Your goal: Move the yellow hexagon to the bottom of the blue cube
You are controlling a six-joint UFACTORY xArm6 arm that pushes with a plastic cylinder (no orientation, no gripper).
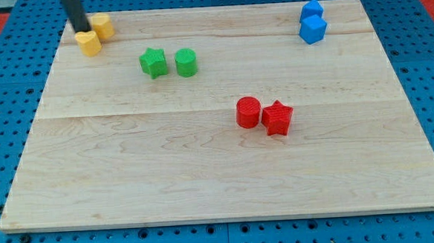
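Observation:
Two yellow blocks sit at the board's top left: one (pixel 102 25) nearer the top edge that looks hexagonal, and one (pixel 88 43) just below and to its left; the lower one is heart-shaped. My tip (pixel 83 30) stands behind the lower one and to the left of the hexagonal one, touching or almost touching both. Two blue blocks sit at the top right: the upper one (pixel 312 10) and a blue cube (pixel 313 30) just below it, touching it.
A green star (pixel 153 62) and a green cylinder (pixel 186 62) sit side by side left of centre. A red cylinder (pixel 248 112) and a red star (pixel 277 117) touch near the middle. The wooden board (pixel 205 174) lies on a blue pegboard.

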